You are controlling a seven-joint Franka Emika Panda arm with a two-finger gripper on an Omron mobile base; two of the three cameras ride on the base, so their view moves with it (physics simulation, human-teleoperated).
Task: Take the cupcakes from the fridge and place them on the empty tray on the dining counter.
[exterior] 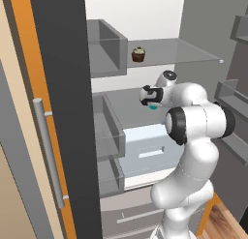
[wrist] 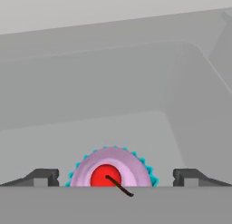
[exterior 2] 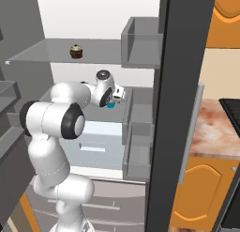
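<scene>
Both doors of the fridge (exterior: pixel 145 20) stand open, and my arm reaches onto its middle shelf. The pink-frosted cupcake (wrist: pixel 113 166), with a teal wrapper and a red cherry on top, sits between my fingertips (wrist: pixel 45 177) with a gap on each side. My gripper (wrist: pixel 115 178) is open around it. From the base, a bit of teal wrapper (exterior: pixel 153 107) shows under the hand, and the gripper (exterior 2: pixel 112 102) hovers over the shelf. The dark brown cupcake with the cream top (exterior: pixel 138 54) (exterior 2: pixel 76 51) stands alone on the glass shelf above. The tray is out of view.
Grey door bins (exterior: pixel 106 44) (exterior 2: pixel 140 38) jut out beside the shelves. A pale blue drawer (exterior: pixel 145 151) lies below the hand. The dark door edge (exterior: pixel 63 112) stands close on the left. The marbled counter top (exterior 2: pixel 215 127) and orange cabinets (exterior 2: pixel 201 193) lie to the right.
</scene>
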